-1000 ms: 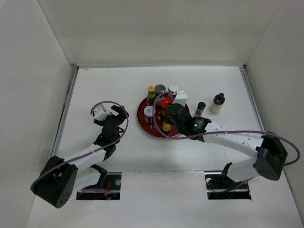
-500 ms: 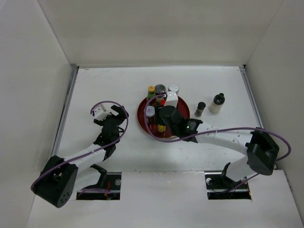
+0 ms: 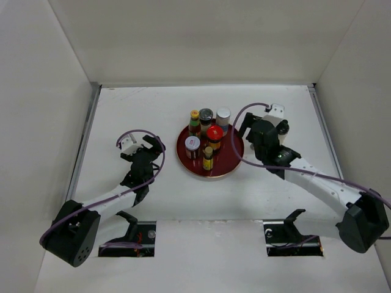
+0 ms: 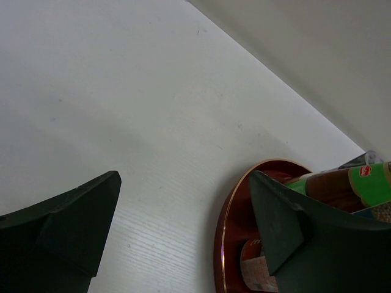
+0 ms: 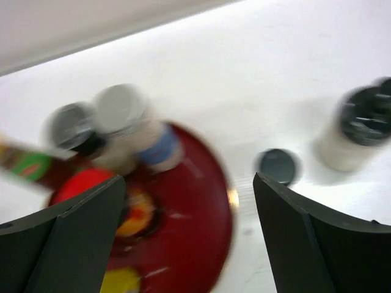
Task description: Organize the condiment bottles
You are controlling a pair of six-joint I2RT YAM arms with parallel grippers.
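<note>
The round red tray [image 3: 229, 160] holds several condiment bottles: a yellow-capped green-labelled one [image 3: 194, 116], a dark-capped one [image 3: 206, 114], a silver-capped one [image 3: 223, 114], a red-capped one [image 3: 214, 133], a small white-lidded jar [image 3: 192, 143] and a small yellow-capped bottle [image 3: 208, 158]. My right gripper [image 3: 245, 125] hovers open just right of the tray, holding nothing. In the blurred right wrist view, my right gripper [image 5: 188, 183] is over the tray's right rim [image 5: 201, 244]. Off the tray stand a small dark-capped bottle [image 5: 278, 165] and a white bottle with a black cap [image 5: 357, 131]. My left gripper [image 3: 144, 148] stands open and empty left of the tray.
White walls close in the table on the left, back and right. In the left wrist view, the left gripper [image 4: 183, 177] is over bare table, with the tray rim [image 4: 223, 235] and a green-labelled bottle [image 4: 366, 186] to its right. My right arm covers the small dark-capped bottle from above.
My right gripper has opened, leaving the small yellow-capped bottle standing on the tray, and has swung back to the right of the tray. The left arm has not moved.
</note>
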